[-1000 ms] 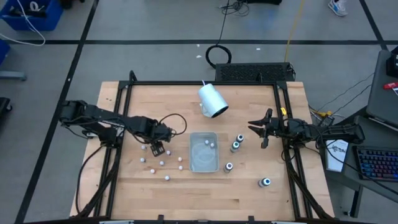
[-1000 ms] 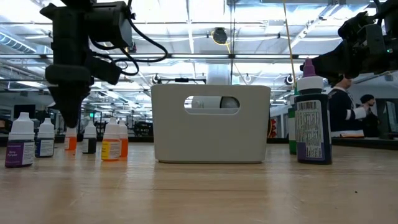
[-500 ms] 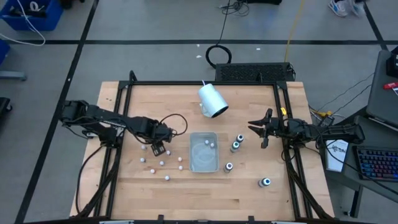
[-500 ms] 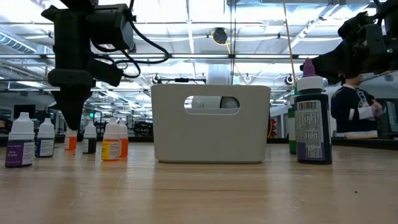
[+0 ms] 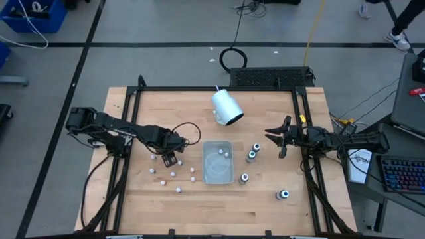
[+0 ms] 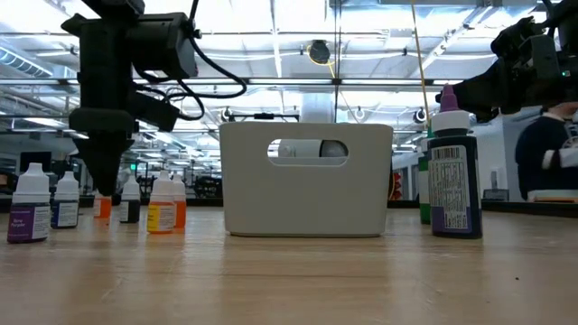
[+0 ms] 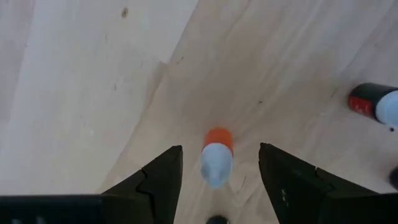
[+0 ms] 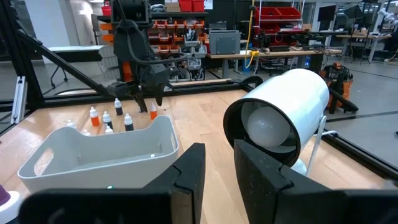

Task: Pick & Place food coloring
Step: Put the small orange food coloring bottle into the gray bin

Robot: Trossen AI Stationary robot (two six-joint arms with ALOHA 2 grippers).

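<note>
Several tiny whitish food coloring bottles stand on the wooden table left of a clear tray; two more sit inside the tray. Several larger dark bottles stand on the tray's right. My left gripper points straight down, open. Its fingers stand on either side of an upright orange bottle with a white cap, a gap showing on both sides. The same bottle shows below the fingers in the low view. My right gripper waits slightly open and level at the table's right edge.
A large white lamp stands behind the tray. One dark bottle stands alone near the right front. Other tiny bottles stand close around the orange one. Bare wood lies along the near edge.
</note>
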